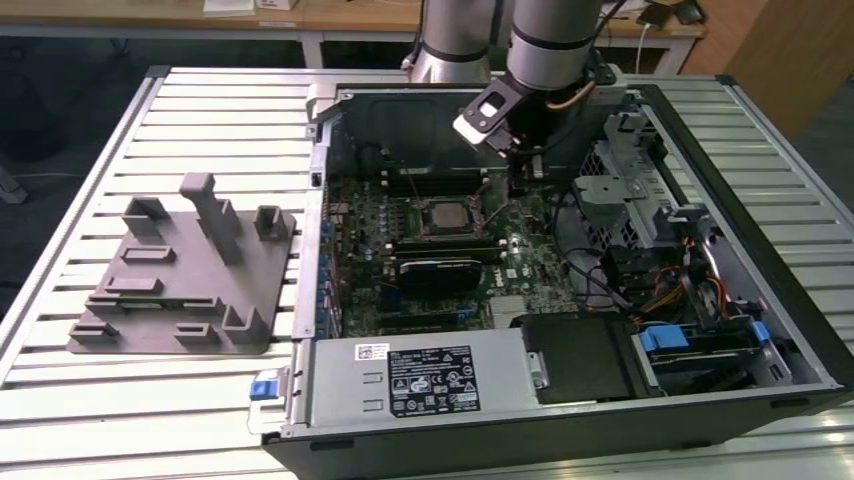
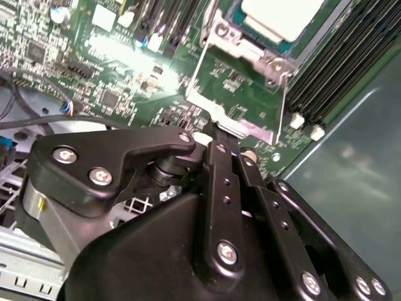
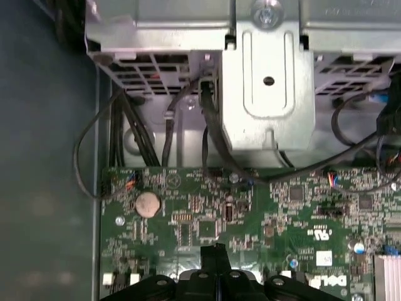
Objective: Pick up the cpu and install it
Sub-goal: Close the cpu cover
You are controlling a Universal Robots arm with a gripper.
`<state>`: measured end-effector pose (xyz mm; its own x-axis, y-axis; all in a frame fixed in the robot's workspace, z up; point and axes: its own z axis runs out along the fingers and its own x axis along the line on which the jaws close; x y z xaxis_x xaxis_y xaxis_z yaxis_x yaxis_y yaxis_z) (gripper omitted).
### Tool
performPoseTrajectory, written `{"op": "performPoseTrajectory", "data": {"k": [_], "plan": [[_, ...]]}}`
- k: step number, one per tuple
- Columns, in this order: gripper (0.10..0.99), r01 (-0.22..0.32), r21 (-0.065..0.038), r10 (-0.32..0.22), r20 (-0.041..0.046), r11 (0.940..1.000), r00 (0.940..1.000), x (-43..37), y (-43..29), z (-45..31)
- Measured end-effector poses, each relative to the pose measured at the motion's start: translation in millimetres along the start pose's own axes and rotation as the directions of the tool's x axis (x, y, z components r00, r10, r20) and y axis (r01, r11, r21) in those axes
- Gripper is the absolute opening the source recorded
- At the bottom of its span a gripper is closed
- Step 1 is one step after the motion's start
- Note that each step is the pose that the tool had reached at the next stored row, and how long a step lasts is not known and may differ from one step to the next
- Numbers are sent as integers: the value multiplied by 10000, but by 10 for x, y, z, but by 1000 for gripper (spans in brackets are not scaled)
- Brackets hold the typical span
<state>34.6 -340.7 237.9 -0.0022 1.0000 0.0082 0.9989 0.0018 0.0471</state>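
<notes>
The cpu (image 1: 438, 215) lies flat in the socket in the middle of the motherboard (image 1: 521, 270), inside the open computer case. In the second wrist view its silvery top plate (image 2: 282, 15) sits within the metal socket frame (image 2: 241, 44). My gripper (image 1: 518, 185) reaches down into the case just to the exterior view's right of the socket. Its black fingers (image 2: 216, 182) are pressed together, and the tips (image 2: 219, 141) sit at the metal tab on the frame's edge. The first wrist view shows the closed gripper (image 3: 216, 251) low over the green board. I see nothing held between the fingers.
A grey fixture (image 1: 187, 270) with upright posts stands on the slatted table, on the exterior view's left. Inside the case are a black block (image 1: 441, 270) below the socket, the power supply (image 1: 400, 380), a metal drive cage (image 1: 641, 180) and loose cables (image 1: 627, 285).
</notes>
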Motion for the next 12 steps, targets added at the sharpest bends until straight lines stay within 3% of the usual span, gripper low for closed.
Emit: {"op": "performPoseTrajectory", "data": {"k": [12], "plan": [[106, -21, -230, 19, -59, 9997, 10000, 1, -369, -18]]}}
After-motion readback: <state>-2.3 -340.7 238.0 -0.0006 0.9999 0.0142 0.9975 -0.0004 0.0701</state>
